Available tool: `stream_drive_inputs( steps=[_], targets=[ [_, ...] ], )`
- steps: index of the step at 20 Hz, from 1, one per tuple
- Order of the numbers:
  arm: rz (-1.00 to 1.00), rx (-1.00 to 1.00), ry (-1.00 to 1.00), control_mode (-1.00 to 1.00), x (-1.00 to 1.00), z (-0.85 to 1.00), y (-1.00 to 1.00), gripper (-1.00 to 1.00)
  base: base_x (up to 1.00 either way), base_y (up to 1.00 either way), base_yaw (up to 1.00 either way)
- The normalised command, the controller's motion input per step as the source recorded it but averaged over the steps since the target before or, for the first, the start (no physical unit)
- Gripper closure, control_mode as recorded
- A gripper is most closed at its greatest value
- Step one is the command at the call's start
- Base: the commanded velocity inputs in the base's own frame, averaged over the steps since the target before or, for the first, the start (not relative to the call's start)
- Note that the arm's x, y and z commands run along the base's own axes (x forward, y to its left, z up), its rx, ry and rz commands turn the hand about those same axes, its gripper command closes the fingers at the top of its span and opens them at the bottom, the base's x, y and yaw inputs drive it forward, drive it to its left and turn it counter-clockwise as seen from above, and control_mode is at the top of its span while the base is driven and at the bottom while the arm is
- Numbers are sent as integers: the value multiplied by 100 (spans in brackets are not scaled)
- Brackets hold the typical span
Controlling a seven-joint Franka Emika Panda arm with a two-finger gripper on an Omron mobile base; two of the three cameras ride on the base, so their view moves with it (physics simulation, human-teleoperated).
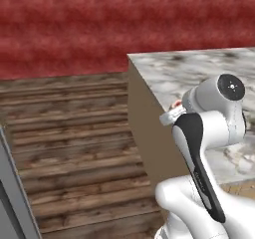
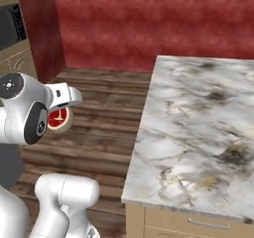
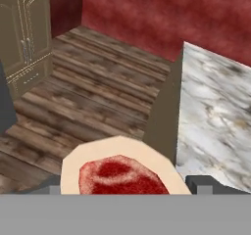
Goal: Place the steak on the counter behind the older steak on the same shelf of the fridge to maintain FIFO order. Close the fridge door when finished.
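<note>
My gripper (image 3: pixel 125 186) is shut on the steak (image 3: pixel 120 173), a red marbled cut with cream fat sides that sits between the two finger tips. In the right base view the steak (image 2: pixel 58 119) hangs under the hand, above the wooden floor and left of the counter (image 2: pixel 198 113). The gripper (image 2: pixel 59 113) is off the marble top, clear of its left edge. From the left base side a sliver of the steak (image 1: pixel 175 104) shows behind the arm, near the counter (image 1: pixel 199 73). A grey panel (image 1: pixel 10 193) at the lower left may be the fridge door. The fridge interior is out of view.
Wooden plank floor (image 1: pixel 74 133) stretches between the counter and a red wall (image 2: pixel 149 24). A tan cabinet (image 3: pixel 24 33) stands at the left of the hand view. A dark appliance (image 2: pixel 10 26) sits in the upper left. A tan drawer (image 2: pixel 198 227) lies under the marble.
</note>
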Motion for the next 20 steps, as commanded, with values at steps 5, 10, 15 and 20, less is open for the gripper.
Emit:
stream_drive_inputs(
  steps=[5, 10, 15, 20],
  targets=[
    [0, 0, 0, 100, 0, 0, 0, 100, 45, 77, 0],
    [0, 0, 0, 100, 0, 0, 0, 100, 100, 6, 1],
    [0, 0, 0, 100, 0, 0, 0, 100, 100, -2, 12],
    [0, 0, 0, 100, 0, 0, 0, 100, 64, 32, 40]
  ],
)
